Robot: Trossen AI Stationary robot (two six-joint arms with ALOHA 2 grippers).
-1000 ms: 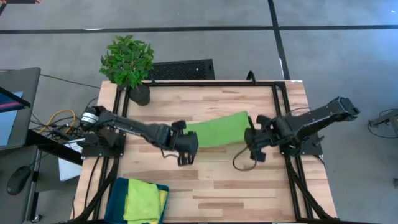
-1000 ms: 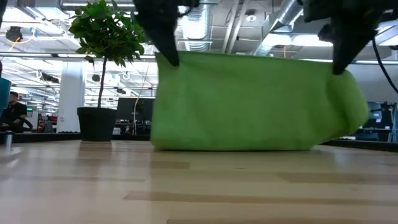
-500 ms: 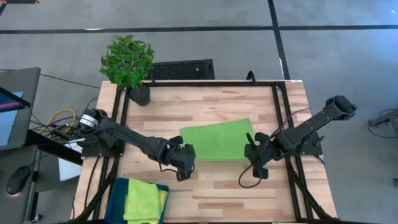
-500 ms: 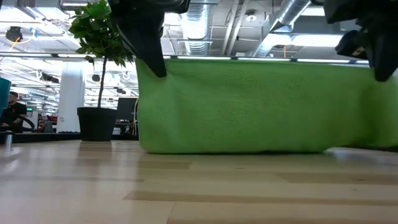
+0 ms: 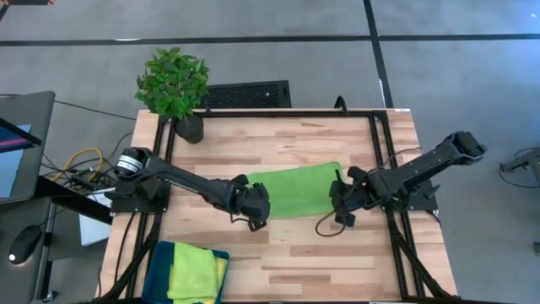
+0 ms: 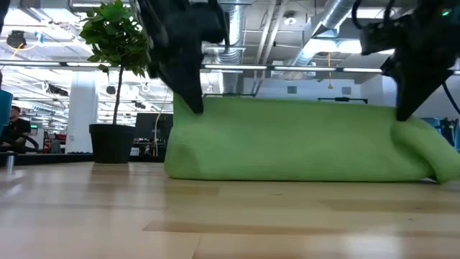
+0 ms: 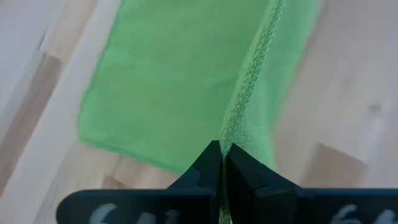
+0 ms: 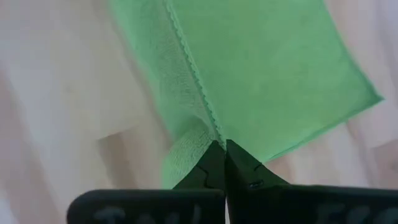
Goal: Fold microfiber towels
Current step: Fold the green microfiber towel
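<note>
Because each end effector pinches a corner of the same hemmed edge, the left end effector [image 5: 256, 209] and the right end effector [image 5: 340, 203] are clamped tight on the lime green towel [image 5: 291, 191], keeping that edge taut and raised while the rest lies on the table [image 5: 278, 143]. Held so, the cloth looks ready to be doubled over evenly. More microfiber towels [image 5: 192, 272] wait stacked at the table's near-left corner.
</note>
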